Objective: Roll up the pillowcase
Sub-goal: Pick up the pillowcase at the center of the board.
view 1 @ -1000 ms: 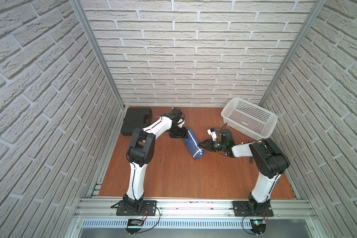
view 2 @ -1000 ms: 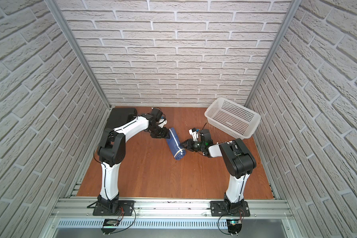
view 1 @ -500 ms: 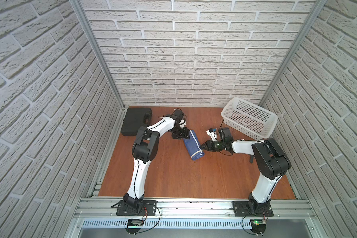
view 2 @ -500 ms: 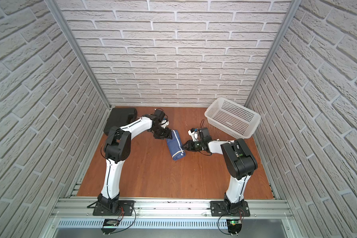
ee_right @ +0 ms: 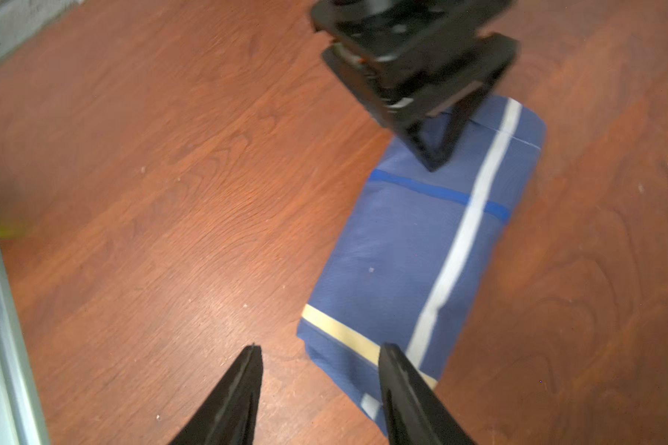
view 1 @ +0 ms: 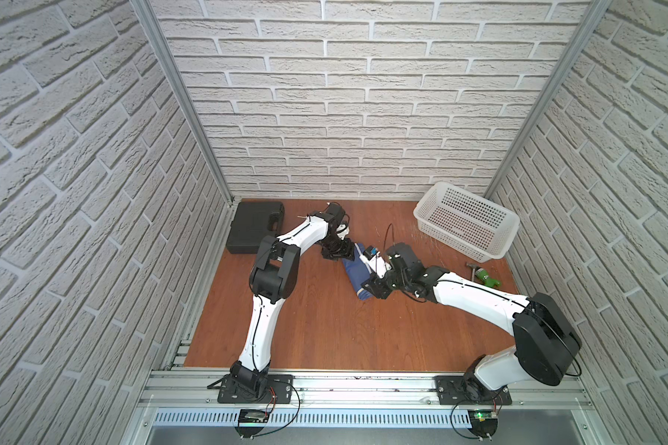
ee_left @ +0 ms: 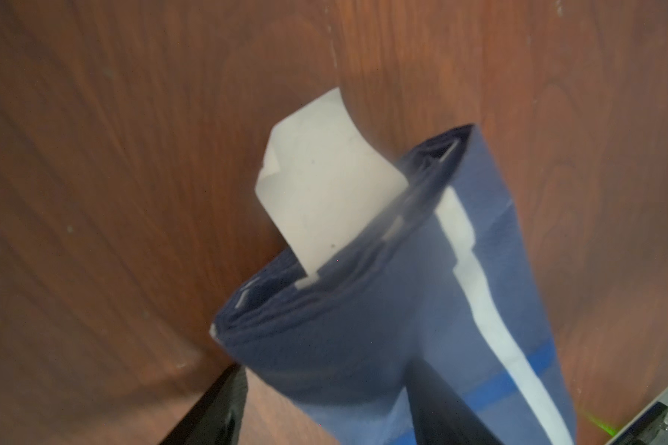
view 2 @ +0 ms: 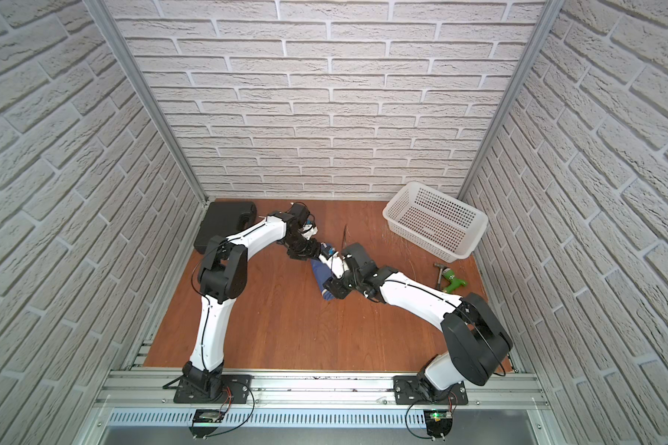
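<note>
Our right pincer (ee_right: pixel 322 348) stands partly open at the near end of the pillowcase (ee_right: pixel 421 246) and holds nothing. One finger (ee_right: pixel 402 381) overlaps that end's corner and the other is over bare wood just beside it. Our left pincer (ee_left: pixel 324 370) is at the roll's far end with its jaws well apart. One finger is on top of the cloth and the other is by the roll's edge; we see nothing pinched between them.

The pillowcase is a loose, flattened navy roll on the table (view 1: pixel 324 339). In both top views it lies slantwise, running roughly front to back between the two pincers. A white stripe runs along its length, and a blue line and a pale yellow band cross it. A white flap (ee_left: pixel 324 173) sticks out of the far end, blurred in the left wrist view.

To the roll's right, toward the back, a white basket (view 1: pixel 463 240) sits well apart from it. A green tool (view 1: pixel 484 275) lies further right, near the side wall. To the roll's left, a black case (view 1: pixel 253 227) sits in the back corner, beyond our left arm. Both forearms cross the table on either side of the roll.

In front of the roll the wood is bare as far as the metal rail (view 1: pixel 363 385). Brick walls close off the space behind the roll and on both sides of it.
</note>
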`<control>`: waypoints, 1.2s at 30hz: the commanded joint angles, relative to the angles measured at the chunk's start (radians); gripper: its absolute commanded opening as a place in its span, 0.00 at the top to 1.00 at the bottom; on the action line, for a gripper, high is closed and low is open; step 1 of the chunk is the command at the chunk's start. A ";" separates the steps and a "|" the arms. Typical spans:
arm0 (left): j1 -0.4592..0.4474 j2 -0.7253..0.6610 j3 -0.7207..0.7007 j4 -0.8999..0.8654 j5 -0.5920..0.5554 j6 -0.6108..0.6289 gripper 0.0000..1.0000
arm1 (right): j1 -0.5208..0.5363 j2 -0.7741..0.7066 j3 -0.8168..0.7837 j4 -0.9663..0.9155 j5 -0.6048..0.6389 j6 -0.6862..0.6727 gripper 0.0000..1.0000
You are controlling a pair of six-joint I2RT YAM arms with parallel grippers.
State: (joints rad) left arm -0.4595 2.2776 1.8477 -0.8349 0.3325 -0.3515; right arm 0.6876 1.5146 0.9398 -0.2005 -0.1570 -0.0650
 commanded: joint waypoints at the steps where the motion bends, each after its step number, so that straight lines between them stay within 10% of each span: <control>1: 0.007 0.060 -0.002 -0.081 0.008 0.026 0.31 | 0.108 0.051 0.048 -0.031 0.239 -0.148 0.45; 15: 0.023 0.066 0.022 -0.129 0.039 0.067 0.31 | 0.311 0.420 0.287 -0.130 0.826 -0.286 0.36; 36: 0.038 0.117 0.034 -0.187 0.012 0.117 0.31 | 0.250 0.597 0.304 -0.204 0.870 -0.305 0.54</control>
State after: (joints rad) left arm -0.4290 2.3131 1.9018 -0.9218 0.3897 -0.2535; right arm 0.9653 2.0510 1.2648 -0.3328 0.7712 -0.3691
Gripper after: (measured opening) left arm 0.686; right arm 0.471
